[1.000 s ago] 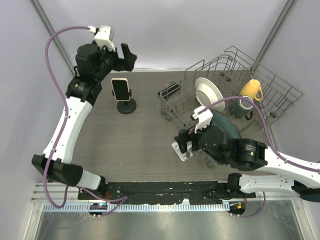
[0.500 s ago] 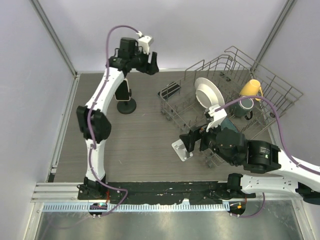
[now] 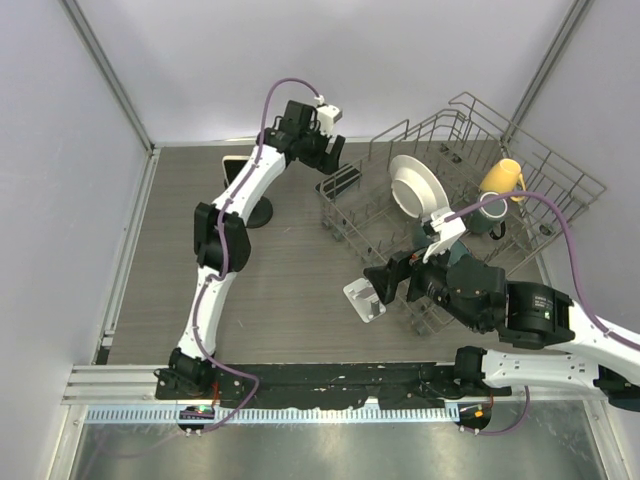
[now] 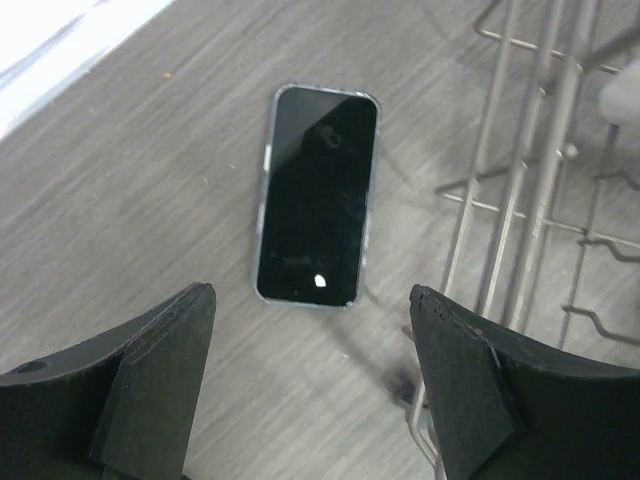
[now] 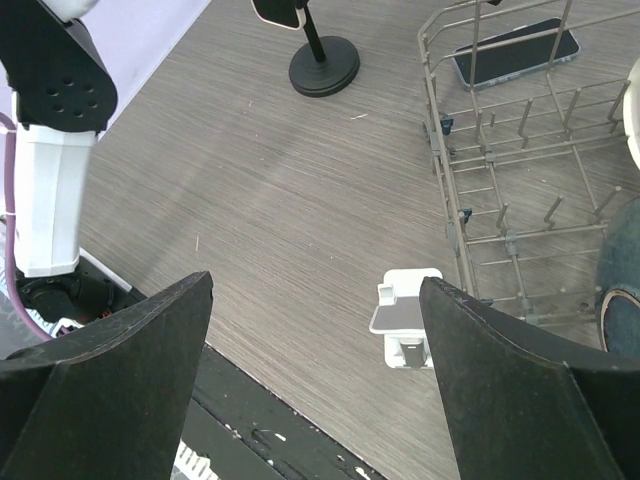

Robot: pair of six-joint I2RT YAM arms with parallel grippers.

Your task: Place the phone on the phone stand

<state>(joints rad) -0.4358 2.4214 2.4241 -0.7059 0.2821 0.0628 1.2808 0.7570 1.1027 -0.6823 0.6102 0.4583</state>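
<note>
A black stand (image 5: 325, 65) at the left carries a white phone (image 5: 280, 10). The left gripper (image 4: 310, 293) hangs with fingers spread wide over a dark phone (image 4: 318, 195) lying flat on the table (image 3: 290, 270), just beside the rack (image 4: 527, 200). Further right, the right gripper (image 5: 315, 285) is also spread and empty, above a white holder (image 5: 405, 315).

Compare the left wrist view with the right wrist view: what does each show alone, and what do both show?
Left wrist only: the left gripper, open. Right wrist only: the right gripper, open, the black round-based phone stand and a small white holder. Both: the dark phone lying flat, screen up, beside the wire dish rack.
</note>
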